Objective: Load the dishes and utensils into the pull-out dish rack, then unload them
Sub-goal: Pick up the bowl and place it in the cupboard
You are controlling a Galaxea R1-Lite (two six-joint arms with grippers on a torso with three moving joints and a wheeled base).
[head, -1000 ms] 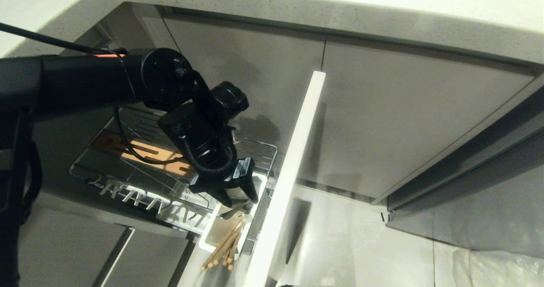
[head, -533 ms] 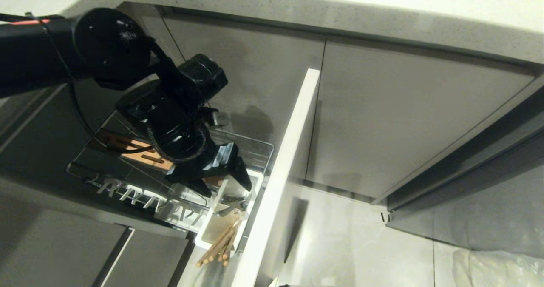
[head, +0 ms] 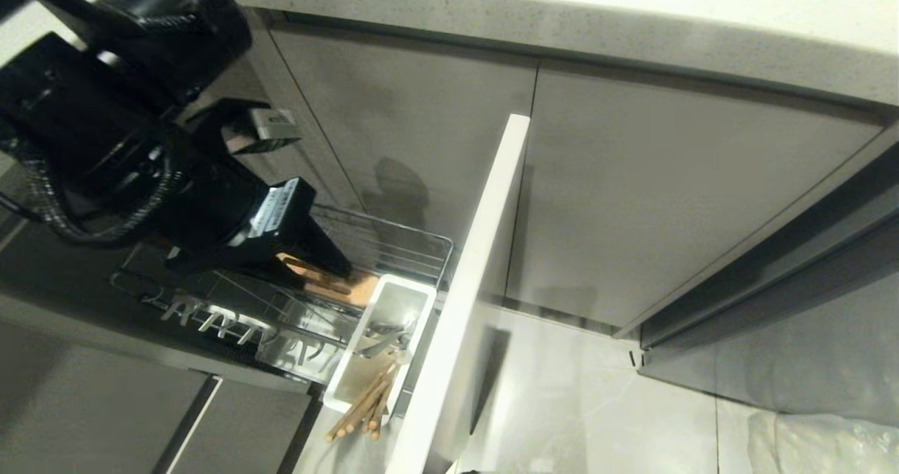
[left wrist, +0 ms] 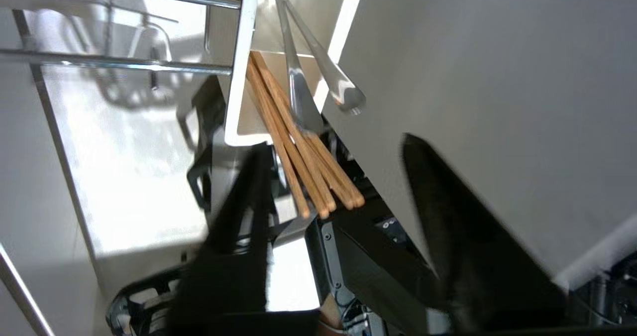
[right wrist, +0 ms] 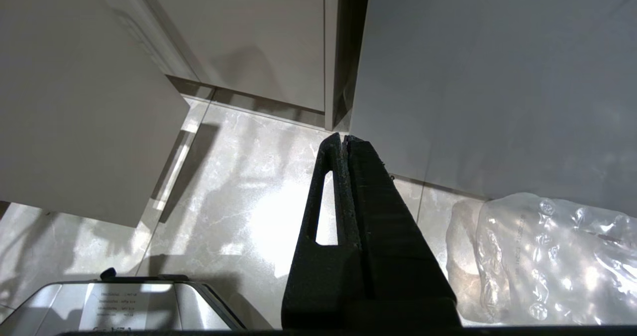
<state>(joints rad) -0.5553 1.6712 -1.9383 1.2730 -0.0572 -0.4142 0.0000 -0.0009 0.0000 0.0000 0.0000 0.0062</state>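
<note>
White rectangular utensil caddy [head: 383, 340] sits at the corner of the pulled-out chrome wire dish rack [head: 393, 246], right against the flat pale-grey front panel [head: 463, 291]. In the caddy: bundle of thin light-wood chopsticks [head: 365, 407], leaning w/ tips sticking out past the caddy's rim, and slim silver metal utensils [left wrist: 303, 84] beside them; wrist view shows two metal handles, touching the chopsticks, can't tell which is the fork. Left gripper [left wrist: 333, 147] hangs above & to the side of the caddy, over the rack's slotted wooden strip [head: 326, 284]; black fingers [left wrist: 448, 211] spread apart, nothing between them, clear of the chopsticks. Row of metal prongs [head: 211, 316] runs along the rack edge away from the caddy. Right gripper [right wrist: 344, 142] well apart from the caddy, pointing at the pale marbled floor [right wrist: 239, 176], fingers pressed together, holding nothing; crumpled clear plastic bag [right wrist: 542, 256] lies on the floor near it.
</note>
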